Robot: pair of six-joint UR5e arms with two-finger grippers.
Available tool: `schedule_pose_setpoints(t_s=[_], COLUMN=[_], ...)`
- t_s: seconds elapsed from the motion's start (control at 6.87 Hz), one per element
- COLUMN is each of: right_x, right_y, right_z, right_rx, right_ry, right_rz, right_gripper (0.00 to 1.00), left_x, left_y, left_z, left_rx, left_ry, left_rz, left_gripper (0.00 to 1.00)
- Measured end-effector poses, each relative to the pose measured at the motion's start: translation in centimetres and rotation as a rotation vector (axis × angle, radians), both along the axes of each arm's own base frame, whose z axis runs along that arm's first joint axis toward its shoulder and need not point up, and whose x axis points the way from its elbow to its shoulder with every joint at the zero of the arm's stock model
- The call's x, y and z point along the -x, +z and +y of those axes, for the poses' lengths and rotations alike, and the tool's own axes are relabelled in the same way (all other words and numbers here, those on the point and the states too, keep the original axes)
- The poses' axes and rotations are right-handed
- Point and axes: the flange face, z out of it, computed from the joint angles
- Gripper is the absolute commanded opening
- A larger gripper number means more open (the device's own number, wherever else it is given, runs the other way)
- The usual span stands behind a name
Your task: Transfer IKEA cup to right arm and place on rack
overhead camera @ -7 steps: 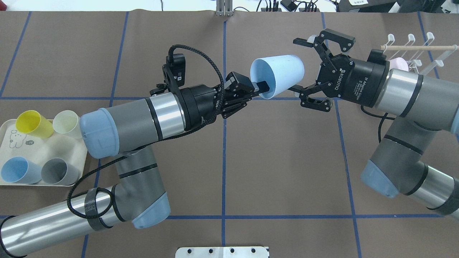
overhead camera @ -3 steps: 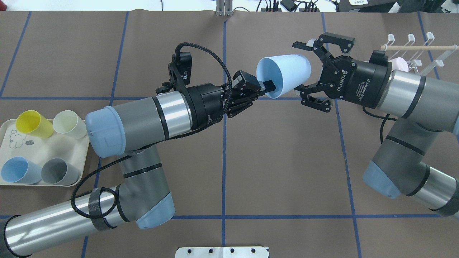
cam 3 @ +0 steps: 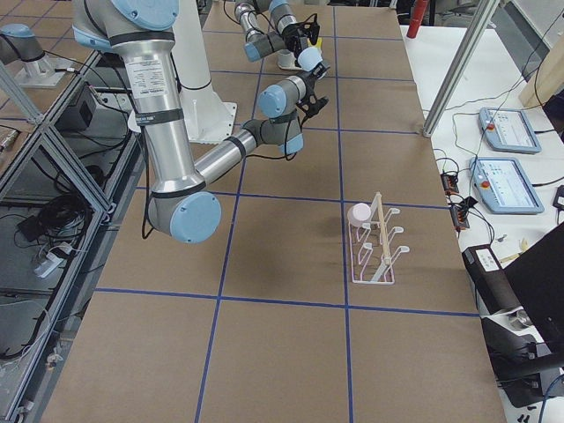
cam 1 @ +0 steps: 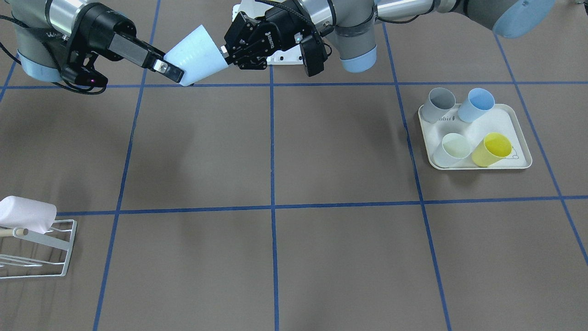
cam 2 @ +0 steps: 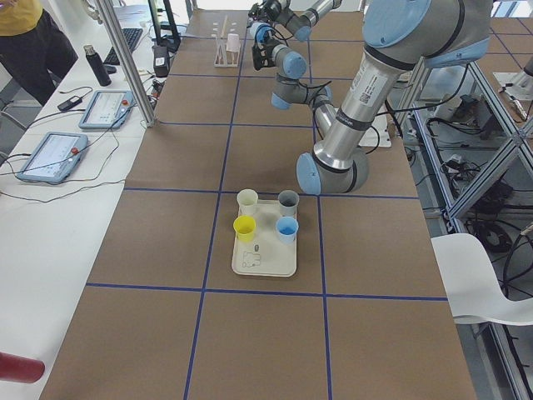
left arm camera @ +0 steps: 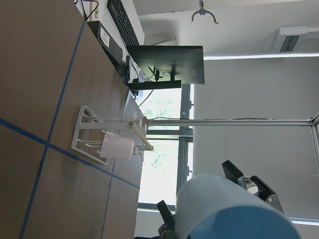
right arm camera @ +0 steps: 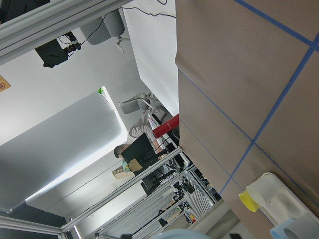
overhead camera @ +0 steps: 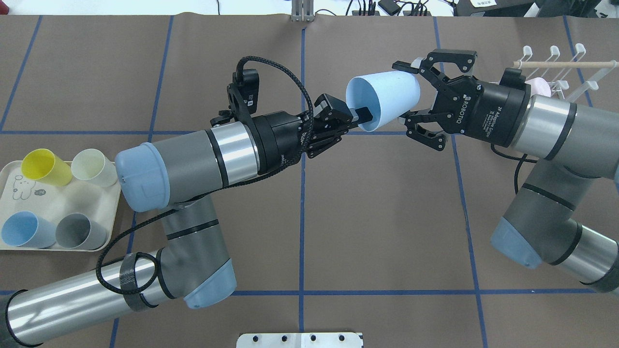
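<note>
Pink cup [cam 1: 27, 214] fills one end of rack [overhead camera: 561, 64]; remaining prongs open; tray [overhead camera: 58, 200] well apart.

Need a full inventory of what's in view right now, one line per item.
Light blue plastic cup: 1, light blue, on its side in mid-air between both tools.
Cream rectangular tray with rabbit drawing: 1, cream, robot's left end of table.
Yellow cup, off-white cup, blue cup, grey cup: 4, on the tray.
White wire rack with wooden rod: 1, white, robot's right end of table.
Pale pink cup: 1, pink, on the rack.
Brown table cover: 1, brown, blue tape grid.
Left tool: 1, black, shut on the cup's rim.
Right tool: 1, black, closed around the cup's base.
</note>
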Motion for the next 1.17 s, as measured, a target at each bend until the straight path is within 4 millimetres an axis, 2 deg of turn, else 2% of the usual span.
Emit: schedule_pose_setpoints(t_s=[0.15, 0.87, 1.17], right_x=[0.0, -0.1, -0.4], right_y=[0.0, 0.1, 1.4], right_z=[0.0, 0.0, -0.2], right_rx=[-0.001, -0.005, -0.042], right_ry=[0.001, 0.005, 0.043], right_rz=[-0.001, 0.006, 0.062], right_gripper=[0.00, 0.00, 0.00], left_x=[0.0, 0.7, 1.0], left_y=[0.0, -0.6, 0.6], left_z=[0.0, -0.4, -0.8], left_rx=[0.001, -0.002, -0.004], left_ry=[0.000, -0.012, -0.015], left_rz=[-0.003, -0.021, -0.044], left_gripper=[1.00, 1.00, 1.00])
